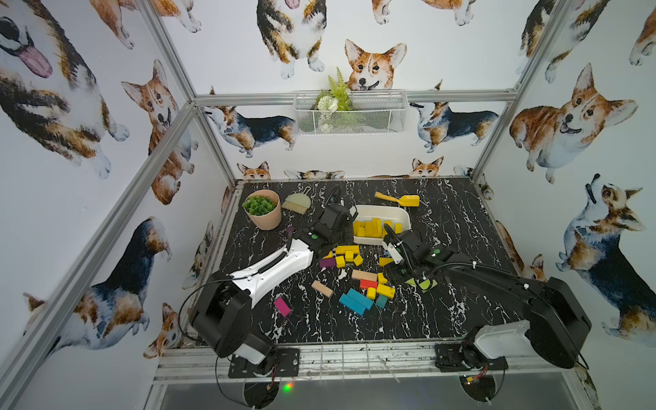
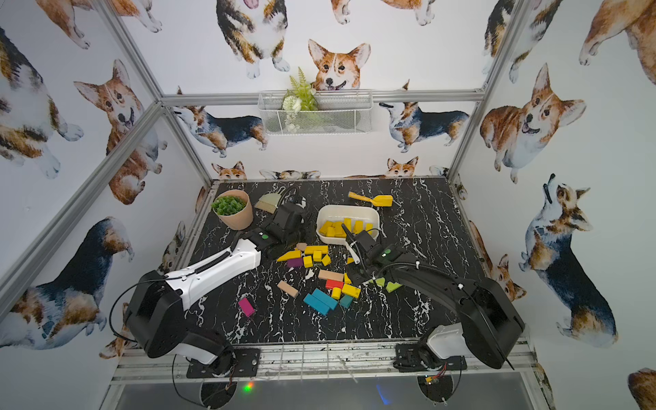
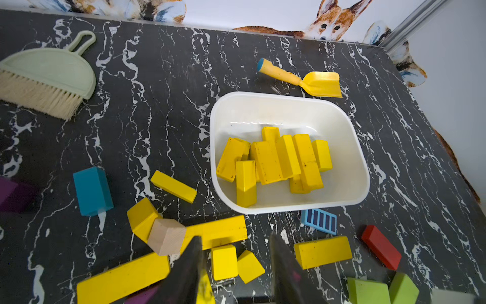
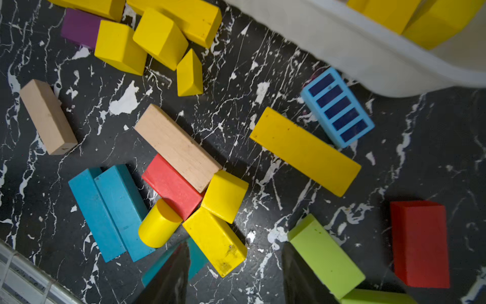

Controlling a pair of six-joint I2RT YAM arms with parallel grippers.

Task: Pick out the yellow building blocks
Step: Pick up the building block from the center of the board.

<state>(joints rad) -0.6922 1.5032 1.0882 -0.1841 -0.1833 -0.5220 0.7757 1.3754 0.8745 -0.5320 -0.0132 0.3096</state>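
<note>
Several yellow building blocks (image 3: 268,160) lie piled in a white bin (image 3: 263,110), also seen in both top views (image 1: 371,227) (image 2: 337,229). More yellow blocks lie loose in front of the bin, one cluster (image 1: 346,250) near the left arm and another (image 1: 385,291) near the right arm. My left gripper (image 3: 235,238) is open above two small yellow blocks (image 3: 224,262), gripping neither. My right gripper (image 4: 235,246) is open too, and the end of a yellow bar (image 4: 215,242) lies between its fingers beside a yellow cylinder (image 4: 159,226).
Blue (image 1: 355,301), red (image 1: 368,284), tan (image 1: 322,288), purple (image 1: 327,262), magenta (image 1: 282,306) and green (image 4: 326,252) blocks lie mixed among the yellow ones. A yellow toy shovel (image 1: 408,200), a hand brush (image 1: 297,203) and a potted plant (image 1: 264,209) stand at the back.
</note>
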